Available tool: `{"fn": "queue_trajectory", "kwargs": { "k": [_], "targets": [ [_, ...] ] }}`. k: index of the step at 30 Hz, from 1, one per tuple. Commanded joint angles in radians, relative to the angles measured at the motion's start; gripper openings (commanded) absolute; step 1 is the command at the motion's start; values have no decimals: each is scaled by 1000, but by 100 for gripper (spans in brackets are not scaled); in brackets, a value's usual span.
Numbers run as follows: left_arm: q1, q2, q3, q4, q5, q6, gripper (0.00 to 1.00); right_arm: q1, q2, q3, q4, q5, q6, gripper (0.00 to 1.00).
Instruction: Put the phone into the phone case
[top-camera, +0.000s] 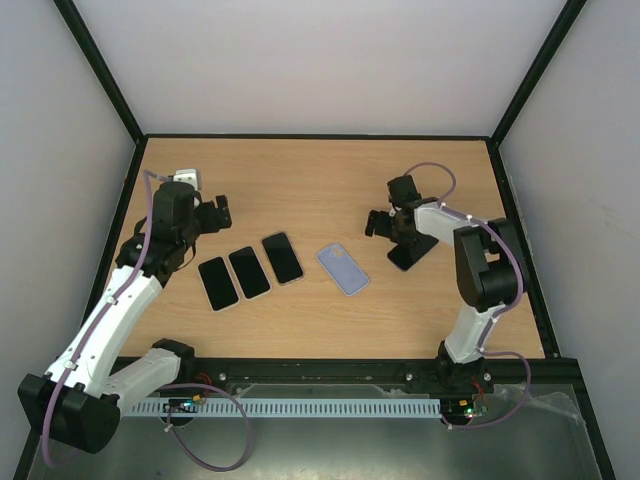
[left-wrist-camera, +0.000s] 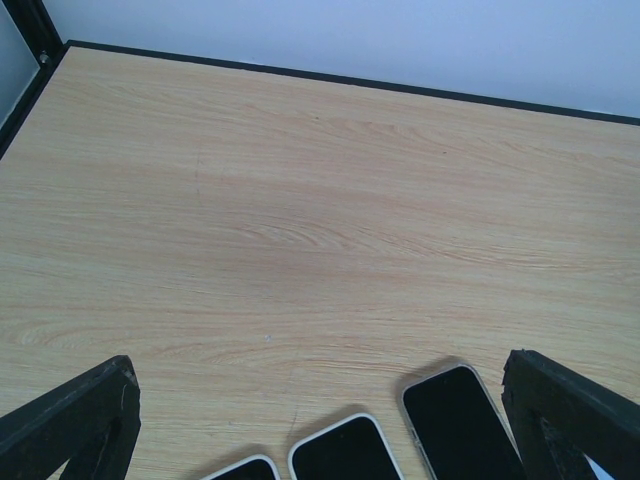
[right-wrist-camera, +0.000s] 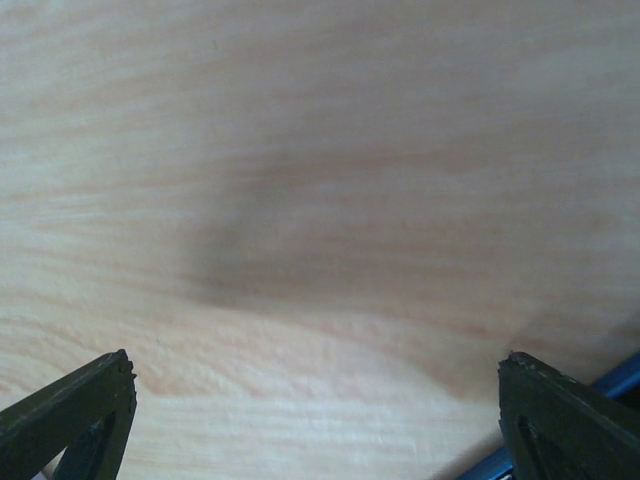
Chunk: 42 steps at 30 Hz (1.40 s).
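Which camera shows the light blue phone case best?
Top external: the whole phone case lies flat beside three phones. Both wrist views catch at most a bluish sliver at their lower right corner.

Three dark-screened phones lie flat, face-up, side by side in a slanted row: left phone (top-camera: 218, 283), middle phone (top-camera: 249, 271), right phone (top-camera: 282, 258). Pale blue phone case (top-camera: 343, 268) flat, just right of them, apart.

phones (top-camera: 250, 271) in row, phone case (top-camera: 343, 268) right
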Motion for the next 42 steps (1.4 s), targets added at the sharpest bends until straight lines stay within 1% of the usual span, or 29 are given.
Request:
{"fn": "queue_trajectory", "kwargs": {
  "k": [1, 8, 13, 16, 20, 22, 25, 36, 42],
  "targets": [
    [8, 2, -10, 16, 5, 7, 99, 24, -55, -88, -114, 57, 37, 96],
    [8, 3, -11, 16, 2, 7, 99, 32, -136, -175, -144, 125, 68, 96],
    [8, 4, -11, 17, 3, 7, 99, 37, -238, -160, -189, 148, 61, 96],
    [8, 4, -11, 18, 3, 7, 99, 36, -271, -128, -235, 229, 48, 100],
    [8, 1, -11, 16, 1, 9, 99, 15, -260, -104, -283, 365, 35, 98],
    [8, 0, -13, 16, 0, 9, 99, -5, -248, -110, -282, 392, 19, 98],
    [8, -2, -13, 18, 1, 9, 99, -37, -232, -123, -258, 389, 3, 98],
    [8, -1, -14, 19, 12, 12, 99, -100, -155, -151, -166, 254, -48, 98],
    [8, 0, -14, 20, 18, 12, 99, -136, -135, -168, -152, 254, -48, 98]
  ]
}}
